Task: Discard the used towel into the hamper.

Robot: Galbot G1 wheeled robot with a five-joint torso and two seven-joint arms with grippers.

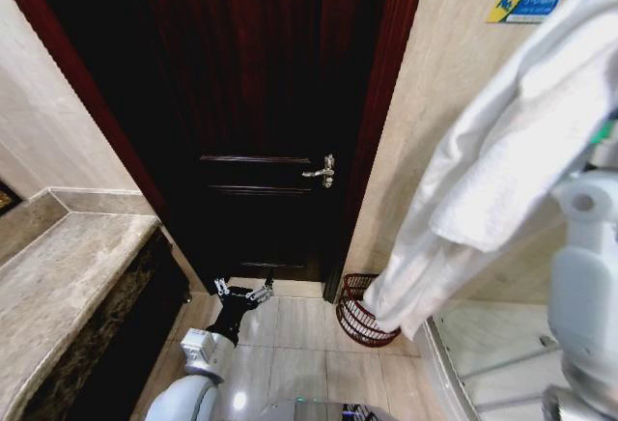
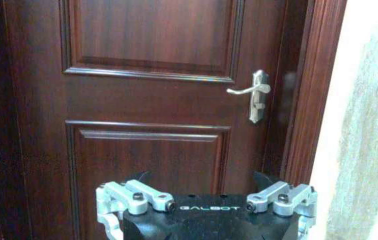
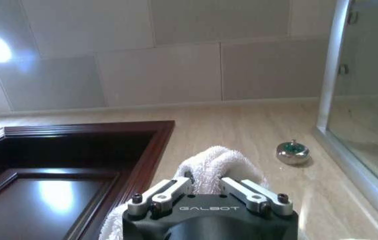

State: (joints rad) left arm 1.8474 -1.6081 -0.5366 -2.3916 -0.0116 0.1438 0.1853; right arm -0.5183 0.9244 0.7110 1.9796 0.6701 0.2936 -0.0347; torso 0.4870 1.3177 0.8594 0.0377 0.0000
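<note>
A big white towel point(image 1: 492, 170) hangs in folds at the right of the head view, and its lower end dangles just above the hamper point(image 1: 365, 310). The hamper is a small dark reddish-brown wire basket standing on the tiled floor by the door frame. In the right wrist view my right gripper point(image 3: 206, 187) is shut on a bunched fold of the towel point(image 3: 212, 162). My white right arm point(image 1: 584, 286) rises at the right edge of the head view. My left gripper point(image 1: 243, 293) hangs low in front of the door with its fingers spread open and nothing between them, left of the hamper.
A dark wooden door point(image 1: 261, 102) with a metal lever handle point(image 1: 322, 171) is shut straight ahead. A marble counter point(image 1: 58, 286) runs along the left. A glass shower enclosure point(image 1: 483, 358) stands at the lower right. Bare floor tiles point(image 1: 290, 344) lie between the counter and the hamper.
</note>
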